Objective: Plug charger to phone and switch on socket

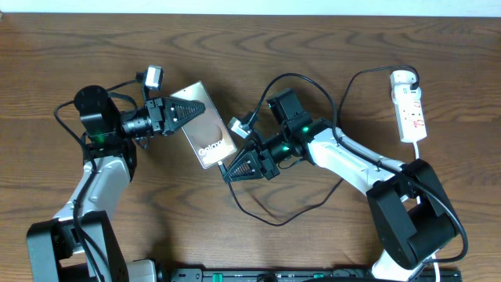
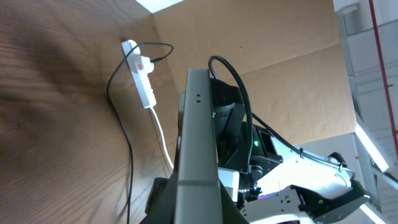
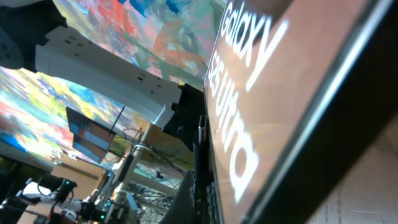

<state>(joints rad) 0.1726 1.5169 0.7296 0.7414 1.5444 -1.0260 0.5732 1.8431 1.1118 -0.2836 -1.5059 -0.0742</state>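
The phone [image 1: 205,125] is a shiny brown-grey slab with "Galaxy" lettering, held off the table at an angle. My left gripper [image 1: 184,110] is shut on its upper end. In the left wrist view the phone [image 2: 199,137] shows edge-on, rising from my gripper [image 2: 198,211]. My right gripper [image 1: 235,168] is at the phone's lower end, shut on the charger's thin black plug tip [image 3: 200,155]. That tip lies right beside the lettered phone [image 3: 261,81]; whether it is in the port I cannot tell. The charger cable [image 1: 266,218] loops back to the white socket [image 1: 410,106] at the far right.
A thick white cord [image 1: 417,149] runs down from the socket toward the right arm's base [image 1: 411,219]. The left arm's base [image 1: 74,243] stands at the front left. In the left wrist view the socket [image 2: 142,71] lies before a cardboard wall [image 2: 280,68].
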